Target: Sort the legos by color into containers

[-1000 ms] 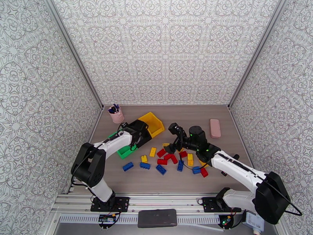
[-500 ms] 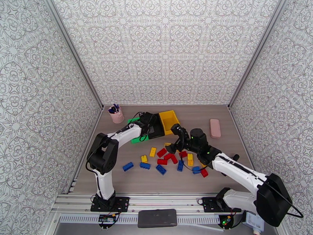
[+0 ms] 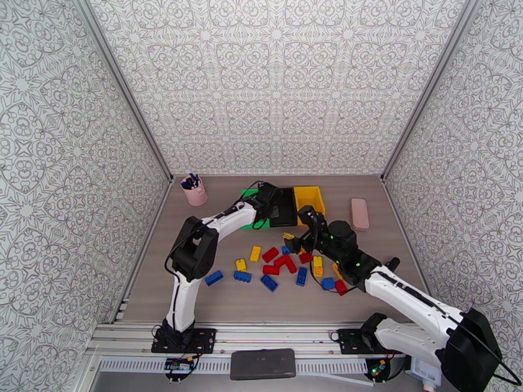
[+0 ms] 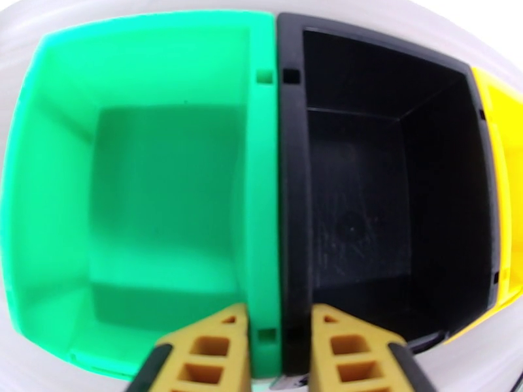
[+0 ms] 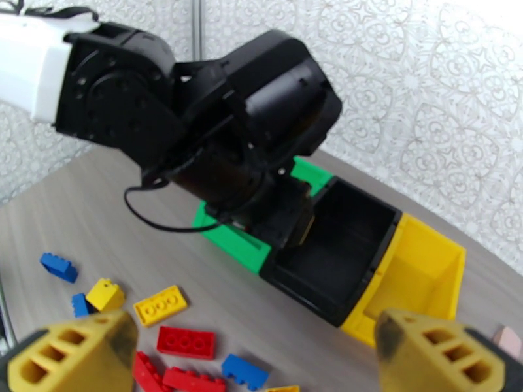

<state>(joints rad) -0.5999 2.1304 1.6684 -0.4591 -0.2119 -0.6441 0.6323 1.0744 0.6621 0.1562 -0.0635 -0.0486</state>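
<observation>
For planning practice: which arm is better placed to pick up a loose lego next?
Right arm: its jaws stand open by the loose legos; the left arm's jaws clamp the green bin and black bin walls.

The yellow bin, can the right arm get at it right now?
Probably yes. The right tool is open just short of the yellow bin, with only bare table between.

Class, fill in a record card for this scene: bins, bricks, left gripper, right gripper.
Bins: green bin, black bin and yellow bin side by side; green and black empty.
Bricks: red, blue and yellow, loose on the table, none in a bin.
Left gripper: shut, pinching the adjoining walls of the green and black bins.
Right gripper: open, empty, above the bricks.
</observation>
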